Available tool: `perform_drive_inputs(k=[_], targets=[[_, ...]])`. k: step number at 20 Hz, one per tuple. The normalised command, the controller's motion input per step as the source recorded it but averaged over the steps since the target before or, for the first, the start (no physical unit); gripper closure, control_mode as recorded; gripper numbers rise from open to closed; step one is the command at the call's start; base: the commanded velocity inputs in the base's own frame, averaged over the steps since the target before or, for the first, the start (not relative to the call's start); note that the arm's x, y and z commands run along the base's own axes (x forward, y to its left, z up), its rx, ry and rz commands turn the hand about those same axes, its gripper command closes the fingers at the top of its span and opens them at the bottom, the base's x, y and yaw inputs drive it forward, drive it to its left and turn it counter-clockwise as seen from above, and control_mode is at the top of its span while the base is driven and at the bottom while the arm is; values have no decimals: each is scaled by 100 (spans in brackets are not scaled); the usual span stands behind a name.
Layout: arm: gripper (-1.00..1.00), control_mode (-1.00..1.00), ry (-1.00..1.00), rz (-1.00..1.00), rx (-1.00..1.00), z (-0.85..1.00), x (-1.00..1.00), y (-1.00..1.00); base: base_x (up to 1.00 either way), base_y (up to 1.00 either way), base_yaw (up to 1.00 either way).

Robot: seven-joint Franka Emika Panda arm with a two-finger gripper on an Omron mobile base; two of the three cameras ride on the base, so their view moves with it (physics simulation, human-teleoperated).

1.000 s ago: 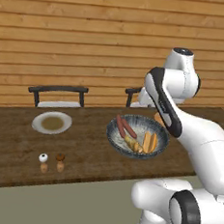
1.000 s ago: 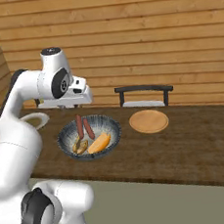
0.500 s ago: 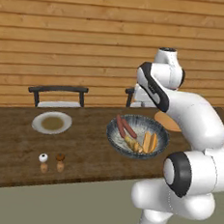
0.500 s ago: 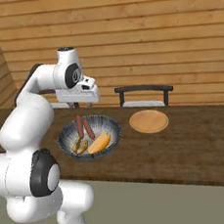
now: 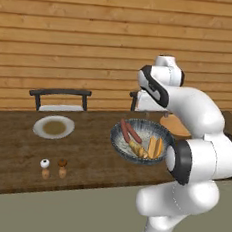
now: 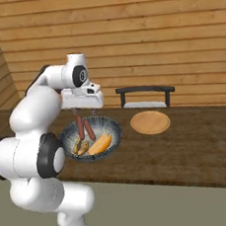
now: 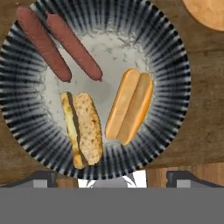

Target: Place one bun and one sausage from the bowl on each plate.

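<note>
The gripper hangs directly above the bowl on the wooden table, fingers spread apart and empty. Inside lie two sausages and two split buns, side by side.

A dark wooden tabletop carries the bowl near its front edge. To the left lie a white plate and, nearer, two small shakers; right of the bowl lies a tan plate.
</note>
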Motion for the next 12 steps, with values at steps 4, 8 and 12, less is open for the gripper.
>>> perform_drive_inputs(k=[4, 8, 12], targets=[[-100, -100, 14, -3, -4, -54, 1, -14, 0, 0, 0], [-100, -100, 0, 0, 0, -63, 32, -50, 0, 0, 0], [-100, -100, 5, 0, -4, -90, 48, -19, 0, 0, 0]])
